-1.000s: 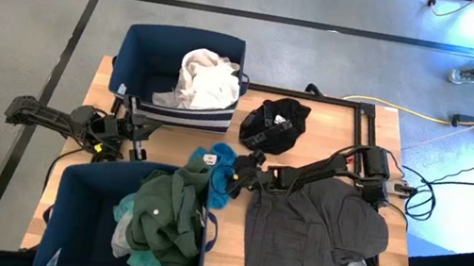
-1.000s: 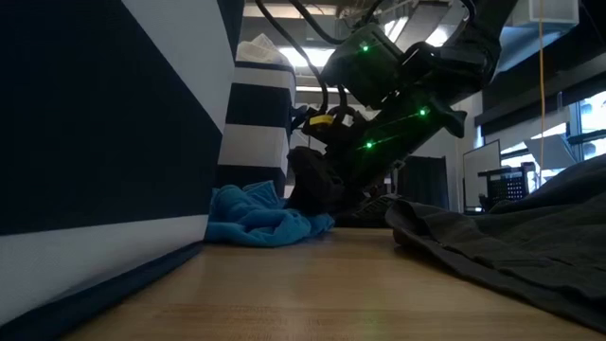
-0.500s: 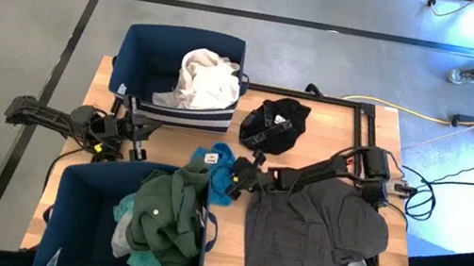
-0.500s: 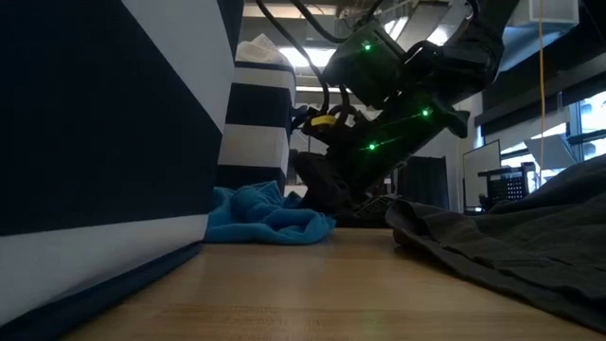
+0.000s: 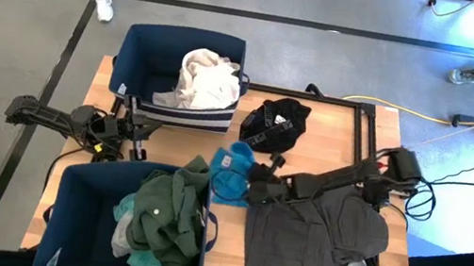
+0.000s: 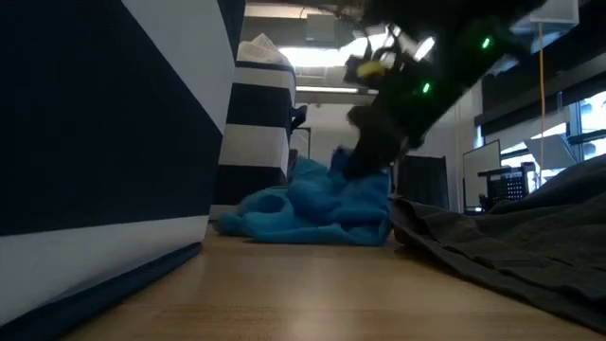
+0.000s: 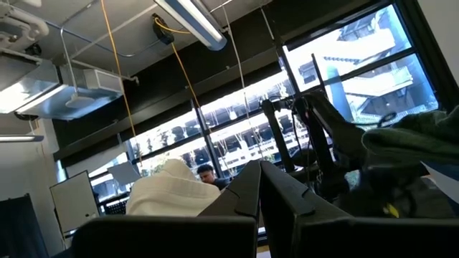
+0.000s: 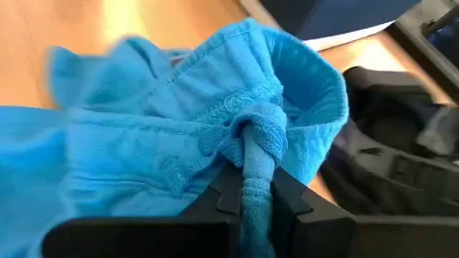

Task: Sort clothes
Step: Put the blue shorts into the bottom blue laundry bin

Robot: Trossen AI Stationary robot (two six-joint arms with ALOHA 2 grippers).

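the right gripper (image 5: pixel 250 189) is clenched on a fold of the blue garment (image 5: pixel 232 171), pinching a bunched ridge of cloth between its fingers (image 8: pixel 215 197). the garment sits near the middle of the desk (image 5: pixel 334 120), partly lifted, its lower part trailing on the wood. it lies at the tip of the right arm, which reaches in from the right edge over the dark grey garment (image 5: pixel 313 226). the near bin (image 5: pixel 76 213), holding green and teal clothes (image 5: pixel 161 221), stands just to the left of the held garment; the far bin (image 5: pixel 141 46) with the cream garment (image 5: pixel 202 80) sits toward the far left corner. the move likely turns on carrying the cloth leftward. the left gripper (image 5: pixel 137 132) waits by the left edge between the bins, jaws together and empty.
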